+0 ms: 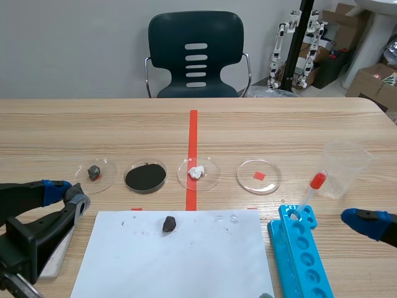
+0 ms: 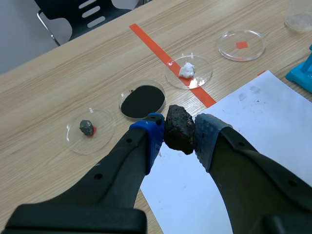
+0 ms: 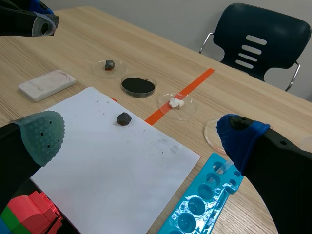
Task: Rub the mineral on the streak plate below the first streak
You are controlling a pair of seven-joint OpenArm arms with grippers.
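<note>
While left fingers [image 2: 151,136] pinch the dark mineral [image 2: 179,129], right fingers [image 3: 243,141] stand wide apart.
Its long axis crosses the squeeze; the left wrist view shows that grip.

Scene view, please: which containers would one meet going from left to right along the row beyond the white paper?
dish with a grey stone → dish of black powder → dish with a white lump → dish with a red square → clear plastic cup
</note>
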